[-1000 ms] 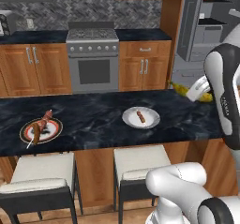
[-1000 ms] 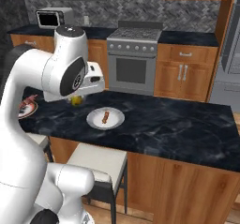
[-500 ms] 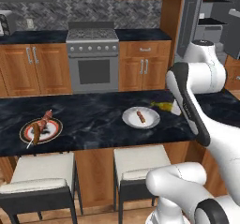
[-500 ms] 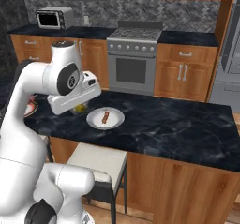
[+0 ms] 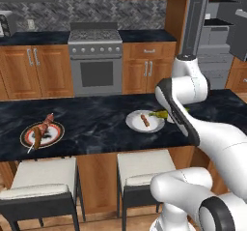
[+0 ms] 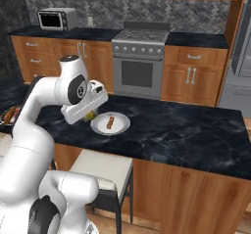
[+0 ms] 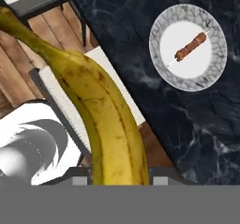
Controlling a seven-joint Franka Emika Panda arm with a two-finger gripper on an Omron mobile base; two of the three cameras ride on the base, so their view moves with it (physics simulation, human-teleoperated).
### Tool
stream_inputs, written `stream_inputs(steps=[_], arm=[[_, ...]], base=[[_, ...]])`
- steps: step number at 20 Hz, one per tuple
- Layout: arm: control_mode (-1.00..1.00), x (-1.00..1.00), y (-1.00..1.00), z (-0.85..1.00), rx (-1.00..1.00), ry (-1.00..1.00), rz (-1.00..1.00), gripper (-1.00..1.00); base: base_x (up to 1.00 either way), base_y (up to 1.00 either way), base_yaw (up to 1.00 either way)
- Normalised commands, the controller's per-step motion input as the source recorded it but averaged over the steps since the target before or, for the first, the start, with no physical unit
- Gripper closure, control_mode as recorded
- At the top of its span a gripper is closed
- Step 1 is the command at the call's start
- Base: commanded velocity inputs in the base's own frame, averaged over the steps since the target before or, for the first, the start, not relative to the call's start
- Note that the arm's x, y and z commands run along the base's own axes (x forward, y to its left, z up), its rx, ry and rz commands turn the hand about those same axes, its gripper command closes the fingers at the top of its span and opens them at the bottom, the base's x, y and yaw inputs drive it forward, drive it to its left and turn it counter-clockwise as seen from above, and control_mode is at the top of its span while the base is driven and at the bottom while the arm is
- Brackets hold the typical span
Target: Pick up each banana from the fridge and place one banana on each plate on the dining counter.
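Kitchen w/ black marble-look dining counter [image 5: 96, 123] on a brown wood base, running across the foreground; two pale-seated stools [image 5: 41, 181] tucked under its near edge. Behind: wood cabinets w/ silver handles, grey oven range [image 5: 96, 63], herringbone grey backsplash, toaster oven [image 6: 56, 18] at far left of the rear worktop. Fridge [image 5: 217, 36] at right, door open, shelves visible. On the counter: white plate [image 5: 144, 121] w/ a brown skewer [image 7: 190, 46] near centre; ringed plate [image 5: 42, 134] w/ skewered food well apart to the left. Gripper [image 6: 90, 111] hangs above the counter just beside the white plate, clenched on a banana [image 7: 101, 110], yellow w/ brown speckling. In the hand view the fruit runs up from between the finger tips, over stool & floor, apart from the plate.
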Motion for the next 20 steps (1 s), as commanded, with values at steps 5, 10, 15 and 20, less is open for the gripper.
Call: stream_inputs(steps=[5,10,15,20], arm=[[-1.00,0.60,0.00,-0.46,-0.06,0.00,0.03,1.00],[-1.00,0.60,0.00,-0.47,-0.06,0.00,0.03,1.00],[-1.00,0.55,0.00,-0.47,-0.04,0.00,0.01,1.00],[-1.00,0.58,0.00,-0.42,-0.02,0.00,0.00,1.00]], base=[[0.00,0.00,0.00],[0.00,0.00,0.00],[0.00,0.00,0.00],[0.00,0.00,0.00]])
